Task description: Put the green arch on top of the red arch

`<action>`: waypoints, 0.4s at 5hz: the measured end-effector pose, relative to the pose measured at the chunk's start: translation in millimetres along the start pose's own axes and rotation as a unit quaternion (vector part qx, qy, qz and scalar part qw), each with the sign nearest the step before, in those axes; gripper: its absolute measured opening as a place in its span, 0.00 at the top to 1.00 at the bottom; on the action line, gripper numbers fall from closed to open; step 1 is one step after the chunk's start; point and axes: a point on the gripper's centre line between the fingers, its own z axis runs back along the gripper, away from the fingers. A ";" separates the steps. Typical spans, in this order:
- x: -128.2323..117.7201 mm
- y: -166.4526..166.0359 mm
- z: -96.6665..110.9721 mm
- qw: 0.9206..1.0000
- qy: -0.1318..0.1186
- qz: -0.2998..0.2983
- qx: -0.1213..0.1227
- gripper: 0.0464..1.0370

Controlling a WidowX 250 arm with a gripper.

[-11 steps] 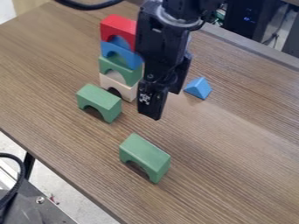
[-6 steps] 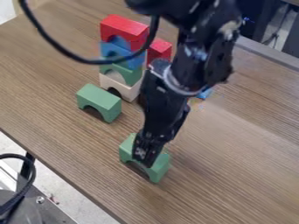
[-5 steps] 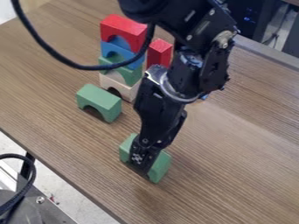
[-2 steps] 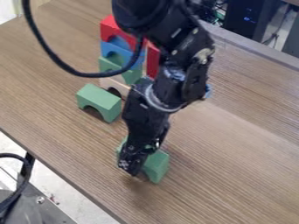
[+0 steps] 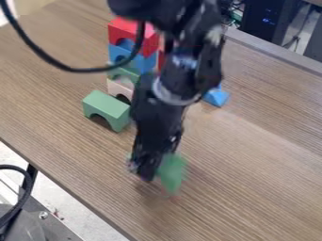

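My gripper (image 5: pixel 149 168) hangs over the front middle of the table, shut on the near green arch (image 5: pixel 172 173). The arch's right part shows beside the gripper; its left part is mostly hidden behind it. The arch looks blurred, and how high it stands off the table is hard to tell. The red arch (image 5: pixel 123 29) tops a stack at the upper left, above a blue arch (image 5: pixel 146 62), a green arch (image 5: pixel 124 71) and a pale arch (image 5: pixel 118 87). The arm covers part of the stack's right side.
Another green arch (image 5: pixel 107 107) stands on the wooden table (image 5: pixel 56 117) just in front of the stack. A red block (image 5: pixel 161 56) is partly hidden behind the arm. To the arm's right lies a blue triangular block (image 5: pixel 217 96). A black cable loops before the stack.
My gripper came down from near the stack to the near green arch and took hold of it. Since then, gripper and arch have shifted slightly upward in the view.
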 end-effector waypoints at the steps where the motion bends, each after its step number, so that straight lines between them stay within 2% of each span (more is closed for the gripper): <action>1: -11.8 3.3 50.0 0.998 0.041 -0.043 -0.007 0.45; 2: -9.7 0.0 92.2 0.996 0.050 -0.067 -0.009 0.45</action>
